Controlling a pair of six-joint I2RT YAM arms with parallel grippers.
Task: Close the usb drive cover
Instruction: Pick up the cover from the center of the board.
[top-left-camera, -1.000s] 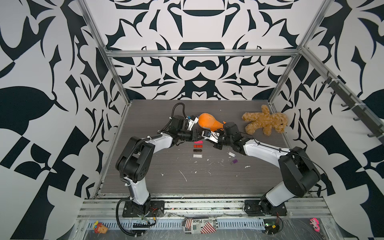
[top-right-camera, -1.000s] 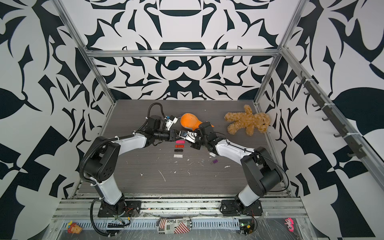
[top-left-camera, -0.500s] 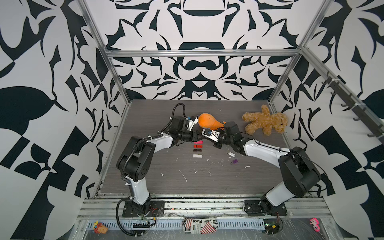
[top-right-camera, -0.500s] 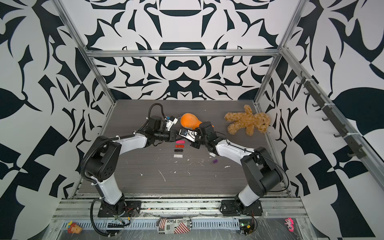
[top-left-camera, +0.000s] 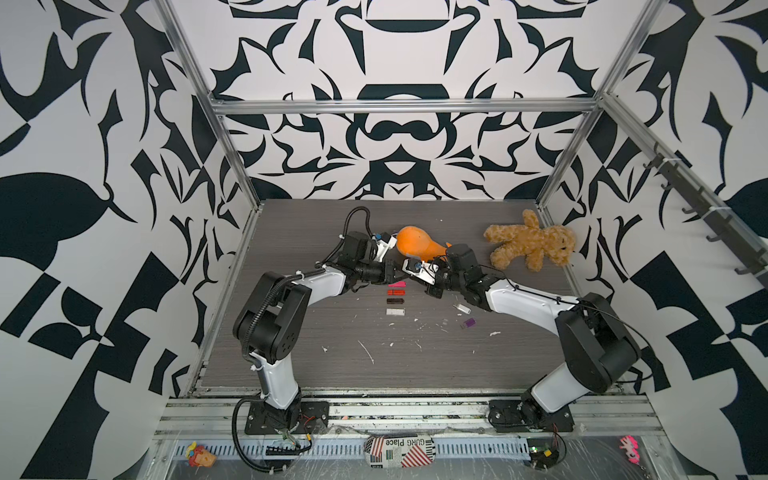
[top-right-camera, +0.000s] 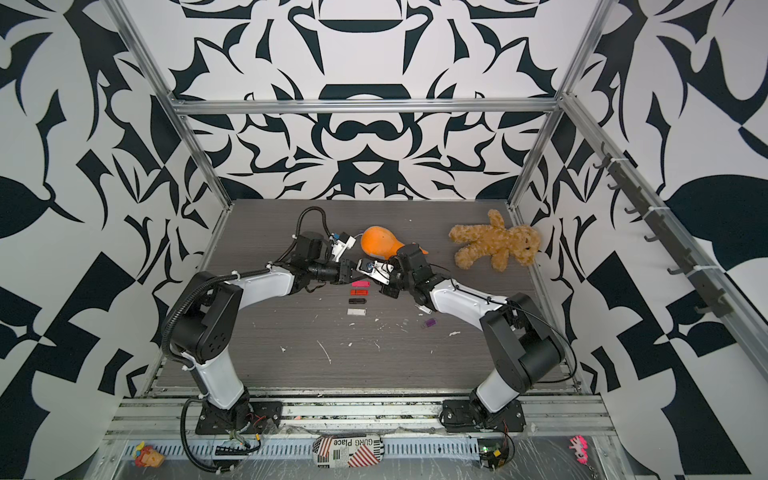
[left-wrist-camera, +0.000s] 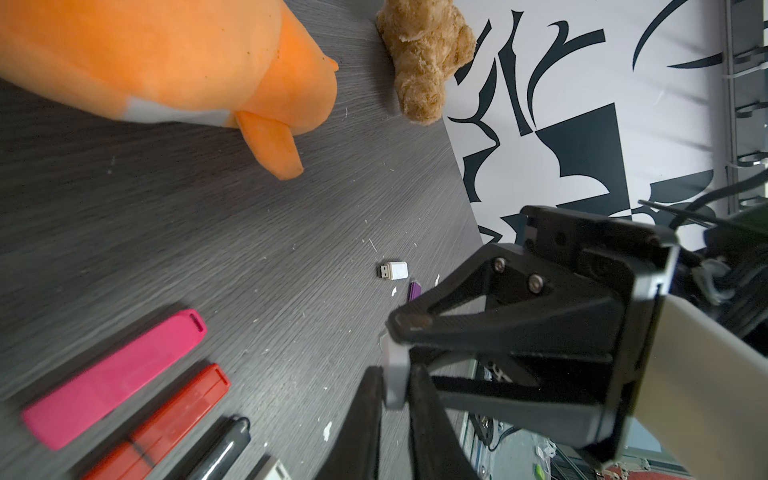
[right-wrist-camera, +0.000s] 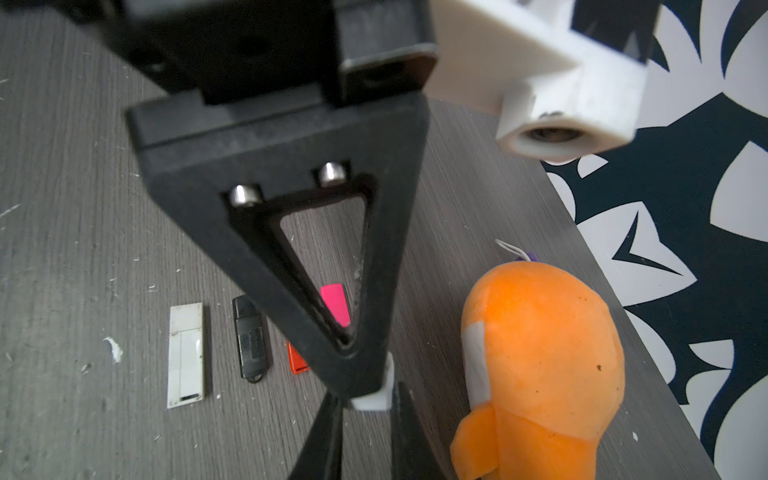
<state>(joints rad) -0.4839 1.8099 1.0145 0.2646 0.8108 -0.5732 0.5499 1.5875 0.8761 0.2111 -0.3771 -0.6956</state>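
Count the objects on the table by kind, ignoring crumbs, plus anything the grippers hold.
USB sticks in a row: 4 (pink stick, red stick, black stick, white stick)
Short drive with bare plug: 1
Purple piece: 1
White piece held aloft: 1
Plush toys: 2 (orange toy, teddy bear)
Total: 9

Drive row (top-left-camera: 395, 298) mid-table, teddy bear (top-left-camera: 528, 245) behind right, plush (top-left-camera: 415, 247) behind.
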